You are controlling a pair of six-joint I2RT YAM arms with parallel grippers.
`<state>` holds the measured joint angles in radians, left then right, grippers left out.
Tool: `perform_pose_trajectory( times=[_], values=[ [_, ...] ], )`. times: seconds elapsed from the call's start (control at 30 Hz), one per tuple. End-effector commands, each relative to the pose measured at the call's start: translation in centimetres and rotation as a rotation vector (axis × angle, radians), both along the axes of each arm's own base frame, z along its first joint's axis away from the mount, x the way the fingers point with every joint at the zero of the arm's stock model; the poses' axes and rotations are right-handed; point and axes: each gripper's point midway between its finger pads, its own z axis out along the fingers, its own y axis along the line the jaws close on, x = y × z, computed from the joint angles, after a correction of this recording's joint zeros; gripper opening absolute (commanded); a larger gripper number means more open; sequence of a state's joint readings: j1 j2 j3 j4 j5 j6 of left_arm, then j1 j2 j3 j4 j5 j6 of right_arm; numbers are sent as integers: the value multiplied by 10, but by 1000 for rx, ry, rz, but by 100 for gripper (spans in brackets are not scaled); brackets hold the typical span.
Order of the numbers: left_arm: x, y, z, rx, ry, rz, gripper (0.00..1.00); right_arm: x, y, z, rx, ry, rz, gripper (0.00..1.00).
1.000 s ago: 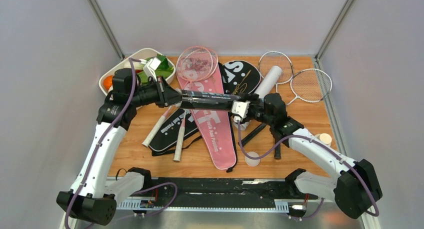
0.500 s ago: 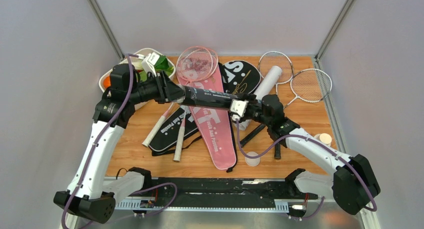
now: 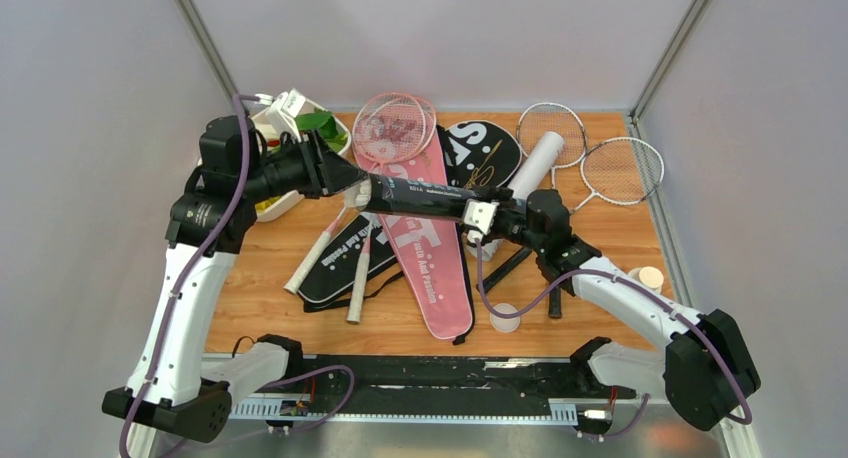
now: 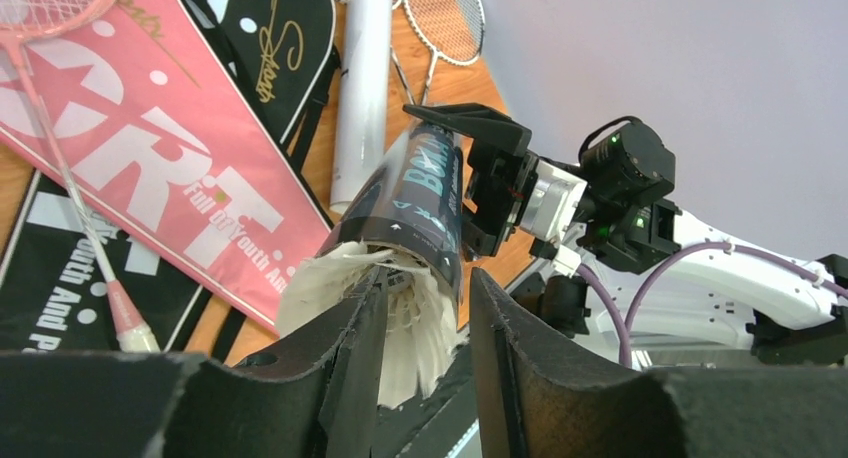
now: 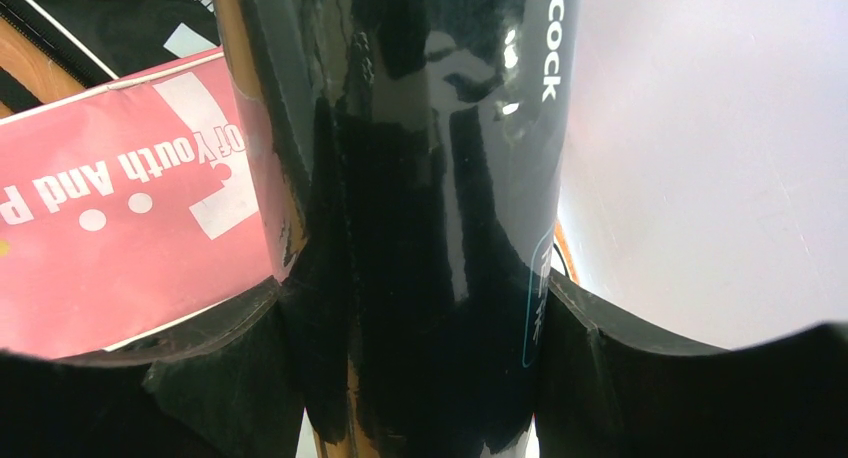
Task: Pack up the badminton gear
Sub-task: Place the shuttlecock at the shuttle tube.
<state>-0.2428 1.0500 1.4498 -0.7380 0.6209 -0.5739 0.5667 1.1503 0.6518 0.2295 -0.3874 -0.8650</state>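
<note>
My right gripper (image 3: 472, 215) is shut on a long black tube (image 3: 420, 198), holding it tilted above the pink "SPORT" cover (image 3: 432, 258). In the right wrist view the tube (image 5: 430, 178) fills the gap between both fingers. A white feather shuttlecock (image 4: 425, 323) sticks out of the tube's open end (image 4: 415, 228). My left gripper (image 4: 428, 283) stands open around those feathers, and its left finger (image 4: 345, 358) overlaps them. From above, the left gripper (image 3: 352, 181) sits at the tube's left end. Two pink rackets (image 3: 393, 128), two silver rackets (image 3: 553, 128) and a white tube (image 3: 537, 163) lie behind.
A white dish of vegetables (image 3: 268, 206) sits at the back left under my left arm. Black covers (image 3: 488, 150) (image 3: 335, 268) lie beside the pink one. A round white lid (image 3: 505, 318) and a small tan-capped bottle (image 3: 648, 276) rest near the right arm.
My left gripper has opened and drawn back a little to the left from the tube's end, its arm rising. The right gripper still holds the black tube in nearly the same place.
</note>
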Motion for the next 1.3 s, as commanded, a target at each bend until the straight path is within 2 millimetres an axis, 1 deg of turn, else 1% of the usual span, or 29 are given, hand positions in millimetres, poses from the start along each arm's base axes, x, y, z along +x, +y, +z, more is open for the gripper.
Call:
perform_pose_trajectory(
  times=[0.0,0.07,0.1,0.17,0.23,0.27,0.3,0.33,0.4,0.47,0.5,0.53,0.57,0.6,0.63,0.7,0.77,0.83,0.87,0.9,0.93,0.97,1.0,1.1,1.23,1.27],
  values=[
    [-6,5,20,30,-54,10,44,-2,4,33,70,-87,31,9],
    [-8,10,26,53,-73,32,45,-2,4,34,72,-87,32,9],
    [-7,17,31,72,-86,70,44,-2,4,34,72,-85,31,9],
    [-8,27,39,100,-127,121,41,-2,3,35,75,-85,29,9],
    [-9,33,46,113,-158,153,34,-2,3,36,77,-84,29,9],
    [-10,35,47,117,-166,158,25,-2,3,38,80,-85,30,9],
    [-11,35,45,124,-162,153,21,-1,3,38,82,-83,30,9],
    [-10,34,39,131,-147,146,11,-1,4,39,85,-82,30,9],
    [-9,31,24,148,-108,121,2,-2,4,42,92,-81,32,9],
    [-10,26,8,150,-69,86,0,-2,4,44,97,-81,33,9],
    [-10,24,7,141,-68,78,0,-2,4,45,99,-83,32,9],
    [-11,22,0,135,-50,64,0,-2,4,45,98,-82,30,9],
    [-10,20,2,119,-63,61,0,-2,4,45,97,-81,30,9],
    [-11,17,-5,110,-47,45,0,-1,5,45,96,-79,30,9],
    [-8,15,-3,94,-57,42,0,-1,5,45,96,-78,31,9],
    [-6,8,-9,72,-41,15,0,-1,5,45,98,-77,32,9],
    [-5,1,-17,57,-16,-16,0,-1,6,46,100,-76,36,9],
    [-3,-6,-30,46,11,-36,0,-1,8,46,100,-73,45,9],
    [0,-10,-28,28,0,-40,0,0,9,46,100,-72,48,9],
    [-1,-15,-35,25,13,-55,0,0,10,46,99,-73,52,9],
    [2,-19,-33,12,-3,-59,0,0,10,45,96,-72,55,9],
    [2,-24,-39,13,8,-72,0,1,11,44,94,-73,57,9],
    [5,-28,-37,5,-8,-77,0,1,12,43,89,-75,59,9],
    [8,-43,-49,15,14,-114,0,3,12,40,78,-76,60,8],
    [12,-55,-60,23,22,-135,0,5,13,37,66,-82,59,8],
    [14,-56,-60,18,17,-136,0,5,12,36,60,-83,56,7]
  ],
)
